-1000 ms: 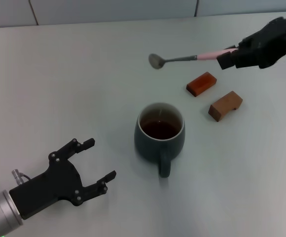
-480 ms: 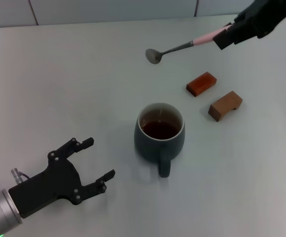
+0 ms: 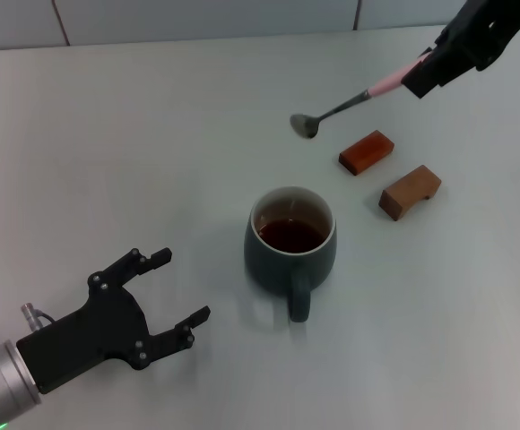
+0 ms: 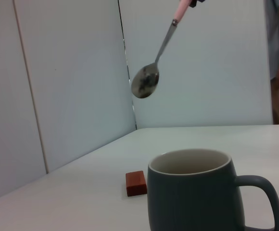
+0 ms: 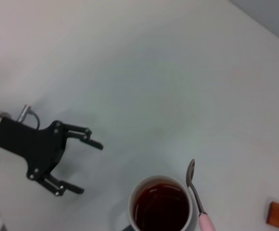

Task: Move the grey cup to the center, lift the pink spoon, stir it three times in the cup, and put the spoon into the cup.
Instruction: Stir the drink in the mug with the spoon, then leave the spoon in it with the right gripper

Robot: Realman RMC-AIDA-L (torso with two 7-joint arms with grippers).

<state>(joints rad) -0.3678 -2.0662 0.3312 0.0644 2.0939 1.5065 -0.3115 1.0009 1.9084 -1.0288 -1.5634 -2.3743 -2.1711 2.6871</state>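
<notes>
Pale grey-white tabletop [image 3: 152,134], panelled wall behind. Item one: grey cup [image 3: 291,246], upright near the table's centre in the head view, handle pointing to 6 o'clock, dark reddish-brown liquid [image 3: 290,235] inside; its move to the centre looks done. Item two: pink spoon [image 3: 354,100], airborne, well clear of the table, at about 1 o'clock from the cup; silver bowl hangs lowest and nearest the cup, pink handle runs up and out toward 2 o'clock. Item three: my right gripper [image 3: 421,76], at the table's far right corner, clamped on the pink end of the spoon. Item four: my left gripper [image 3: 175,291], at 8 o'clock from the cup, low over the table, well apart from it, fingers spread and holding nothing. Sundries: brown block [image 3: 367,151] and tan block [image 3: 410,192], at 2 and 3 o'clock from the cup, beneath the spoon's line. Step in hand, by my reckoning: spoon lifted, being carried to the cup; stirring not begun. Next move calls for bringing the bowl over the cup's mouth and lowering it into the liquid without striking the rim.
</notes>
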